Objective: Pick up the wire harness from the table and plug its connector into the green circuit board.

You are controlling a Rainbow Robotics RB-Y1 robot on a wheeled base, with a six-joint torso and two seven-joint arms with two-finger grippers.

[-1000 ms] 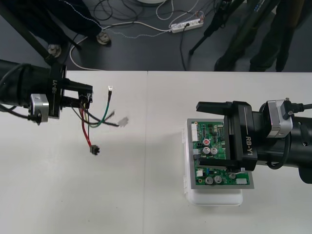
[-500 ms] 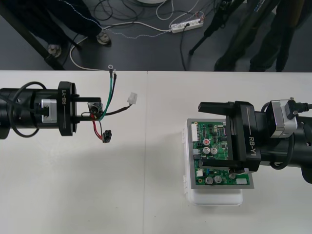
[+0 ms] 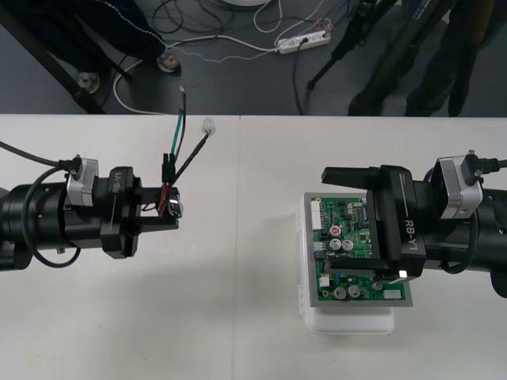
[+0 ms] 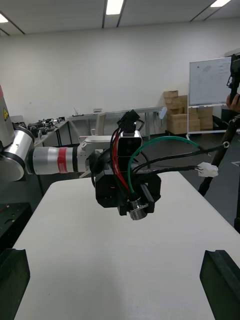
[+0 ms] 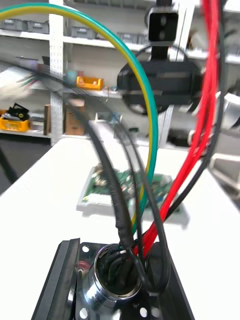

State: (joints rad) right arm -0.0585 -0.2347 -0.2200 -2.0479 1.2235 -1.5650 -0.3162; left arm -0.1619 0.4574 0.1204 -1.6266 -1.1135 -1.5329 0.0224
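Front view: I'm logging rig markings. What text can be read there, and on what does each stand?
"RB-Y1": white letters on the body of the right end effector.
Left end effector: white lettering on its body, tilted, not readable.
Board: printed markings too small to read.

The desk (image 3: 238,317) has a plain light top with a thin seam (image 3: 240,237) running from its far edge to its near edge. Beyond the far edge of the desk lies a strip of dark floor (image 3: 238,91). On the floor beyond the desk: a white power strip (image 3: 303,41), loose cables (image 3: 226,36) and black tripod legs (image 3: 348,43).
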